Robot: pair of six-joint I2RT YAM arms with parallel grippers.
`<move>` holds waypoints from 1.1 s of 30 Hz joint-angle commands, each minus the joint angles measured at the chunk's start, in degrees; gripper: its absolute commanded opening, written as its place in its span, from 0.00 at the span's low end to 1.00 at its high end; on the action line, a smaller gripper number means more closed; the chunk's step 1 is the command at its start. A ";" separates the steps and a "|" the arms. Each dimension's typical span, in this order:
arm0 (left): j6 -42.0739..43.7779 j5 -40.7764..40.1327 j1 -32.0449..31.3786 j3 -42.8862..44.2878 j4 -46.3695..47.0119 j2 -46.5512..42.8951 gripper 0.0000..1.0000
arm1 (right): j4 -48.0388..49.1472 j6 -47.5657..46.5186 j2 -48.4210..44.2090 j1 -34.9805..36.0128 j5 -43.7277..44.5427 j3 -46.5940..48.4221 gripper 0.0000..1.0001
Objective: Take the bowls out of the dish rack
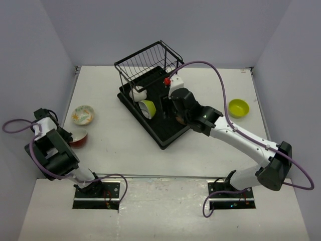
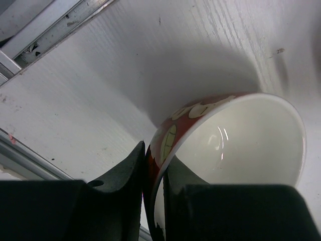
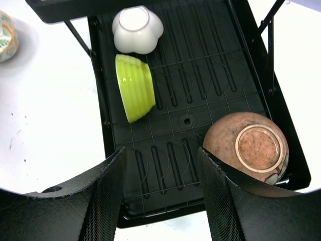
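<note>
Dish rack held a white bowl inverted upper left, a lime-green bowl on edge below it, and a tan-brown bowl inverted lower right; the right gripper stood with jaws apart at bottom.

Top view: fixed high up behind the near edge, looking down over the whole table. Left wrist: crazy close, right up against a red bowl. Right wrist: staring down into the dish rack from nearby; both spots also visible from up top.
</note>
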 commanded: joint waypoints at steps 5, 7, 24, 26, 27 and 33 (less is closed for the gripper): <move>0.66 0.61 2.09 3.97 1.71 1.53 0.16 | 0.13 -1.80 -0.29 0.19 -1.02 -0.49 0.60; 0.48 0.00 2.09 3.62 1.54 1.09 0.26 | 0.22 -1.98 -0.11 0.10 -1.10 0.04 0.60; -0.83 -0.45 2.18 5.46 -2.24 -6.46 0.62 | -0.13 -1.98 1.91 0.02 -1.11 1.80 0.62; -0.84 0.17 2.18 7.03 -3.29 -7.86 0.63 | -0.48 -2.24 2.52 0.10 -0.06 1.89 0.63; -0.83 0.43 2.09 7.48 -3.65 -8.40 0.63 | -0.49 -2.51 2.78 0.02 0.30 1.89 0.63; -0.57 4.21 2.00 10.03 -5.58 -13.84 0.63 | -0.40 -2.69 4.19 0.19 3.11 1.80 0.62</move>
